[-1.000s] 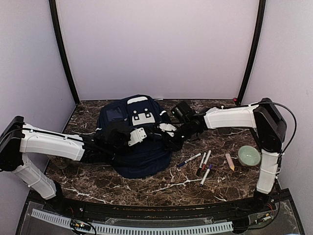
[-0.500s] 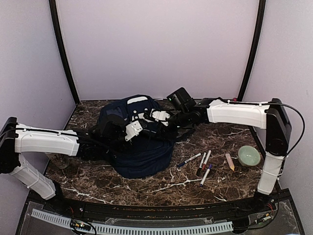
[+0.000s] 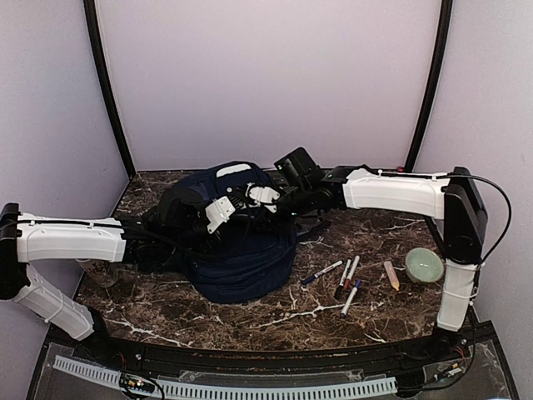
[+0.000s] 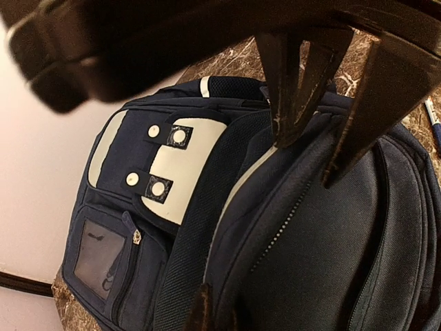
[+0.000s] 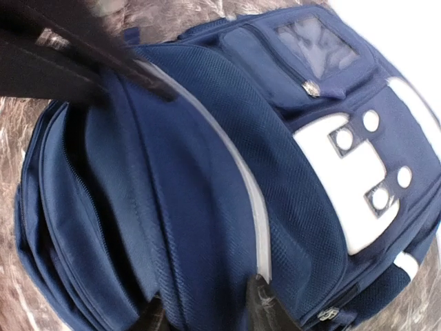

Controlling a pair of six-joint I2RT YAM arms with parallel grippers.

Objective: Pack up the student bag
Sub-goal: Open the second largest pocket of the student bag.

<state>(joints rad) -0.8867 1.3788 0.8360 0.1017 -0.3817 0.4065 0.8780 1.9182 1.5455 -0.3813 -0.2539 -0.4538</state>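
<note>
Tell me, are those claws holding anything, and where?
Cannot tell. The right gripper straddles the striped front fold of the bag, the left gripper beside it; no clamp shows.

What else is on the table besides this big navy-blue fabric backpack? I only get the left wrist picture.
Observer: A pale green round bowl sits near the right edge of the brown marble table.
Operator: Anything there to pack?
Observer: Several markers lie loose between that bowl and the navy-blue fabric backpack.
Operator: Is the other arm helping?
Observer: The right gripper is at the backpack too, reaching in from the right to face the left gripper.
</note>
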